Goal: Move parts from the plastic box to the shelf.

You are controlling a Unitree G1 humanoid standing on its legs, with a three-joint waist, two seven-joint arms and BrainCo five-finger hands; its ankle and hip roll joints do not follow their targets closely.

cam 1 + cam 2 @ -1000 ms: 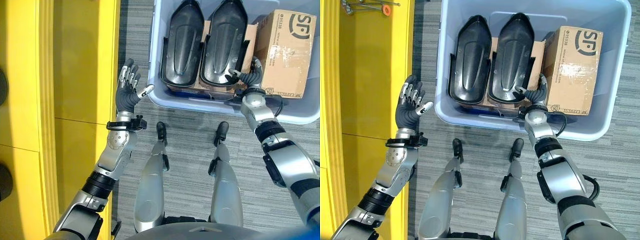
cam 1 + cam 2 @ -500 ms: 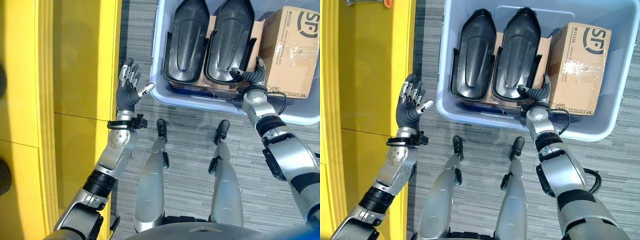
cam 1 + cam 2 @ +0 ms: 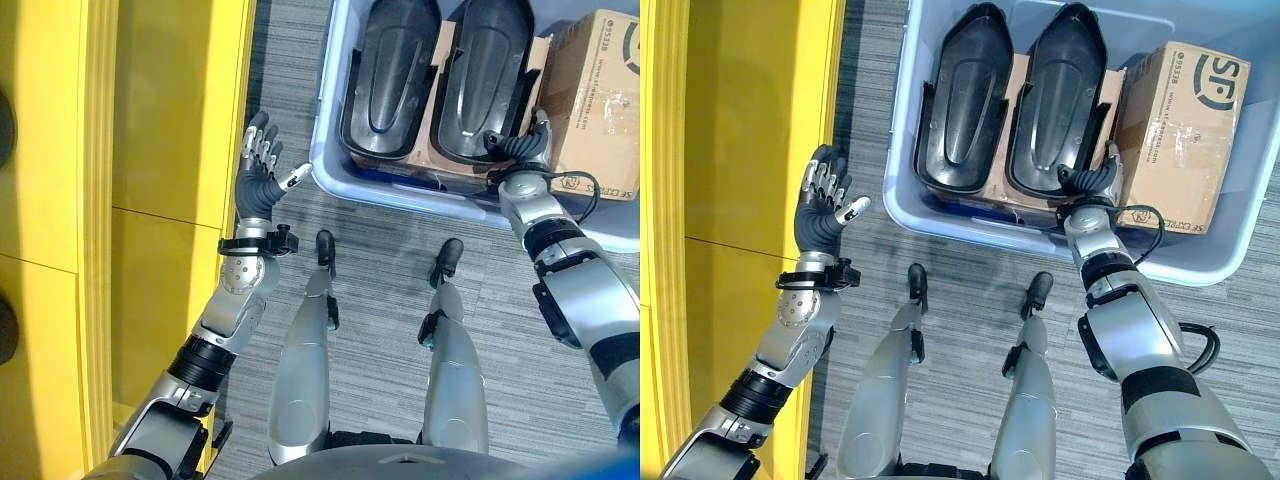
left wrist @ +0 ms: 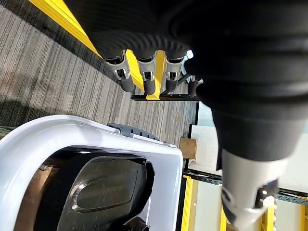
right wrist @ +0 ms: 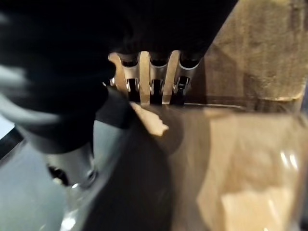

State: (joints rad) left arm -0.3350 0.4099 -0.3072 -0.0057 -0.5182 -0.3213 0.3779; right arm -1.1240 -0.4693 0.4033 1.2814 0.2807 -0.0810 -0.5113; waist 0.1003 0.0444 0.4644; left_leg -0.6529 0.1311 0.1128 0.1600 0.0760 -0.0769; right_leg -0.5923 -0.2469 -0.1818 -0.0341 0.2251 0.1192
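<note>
Since a second ago the whole view has shifted, while the right hand (image 3: 1092, 181) stays at the near end of the right black part (image 3: 1065, 95), its fingers curled on that part's edge. Both black parts, the left part (image 3: 965, 100) too, lie side by side in the box (image 3: 902, 205) at 12 o'clock, with a carton (image 3: 1180, 130) just beside them at 1 o'clock. At 10 o'clock the left hand (image 3: 822, 205) is held up wide and holds nothing, near the yellow shelf (image 3: 750, 150).
</note>
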